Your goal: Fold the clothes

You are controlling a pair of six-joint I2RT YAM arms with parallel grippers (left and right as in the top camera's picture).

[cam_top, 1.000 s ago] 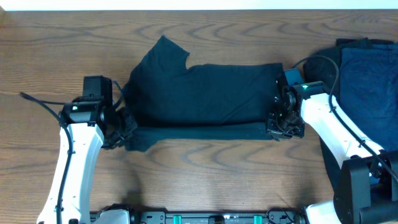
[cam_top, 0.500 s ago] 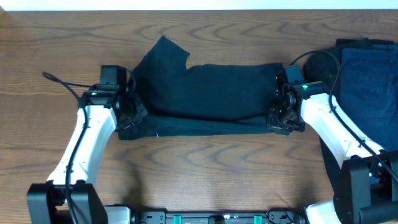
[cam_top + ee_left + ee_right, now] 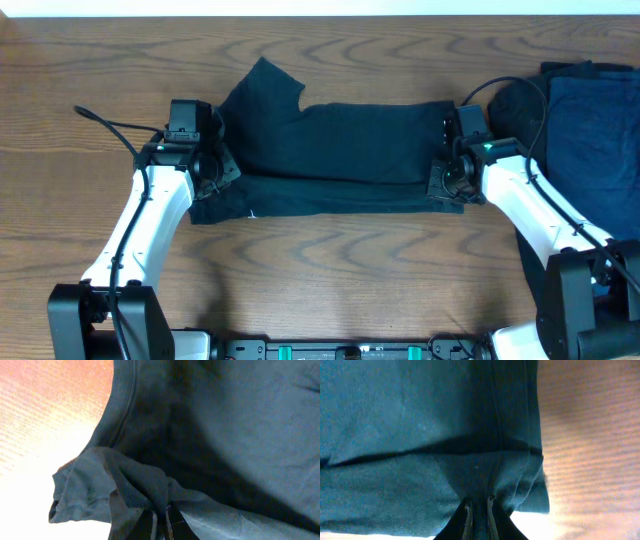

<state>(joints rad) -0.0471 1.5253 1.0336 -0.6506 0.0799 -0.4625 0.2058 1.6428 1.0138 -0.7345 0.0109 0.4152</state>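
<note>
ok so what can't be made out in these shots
pile: overhead, cut off by the right edge and crossed by the right arm; garment count unclear
white speck on the shirt: overhead, too small to identify
left end effector tips: overhead, hidden under its wrist; left wrist view, mostly below the bottom edge
shirt's lower layers: every view, covered by the top fold

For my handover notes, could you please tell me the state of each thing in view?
Soft black cloth T-shirt: partly folded, flat, both ends pinched.
Left pincer: shut on the T-shirt's left end.
Right pincer: shut on its right end.
Navy blue cloth pile: lying loose, far right.
</note>
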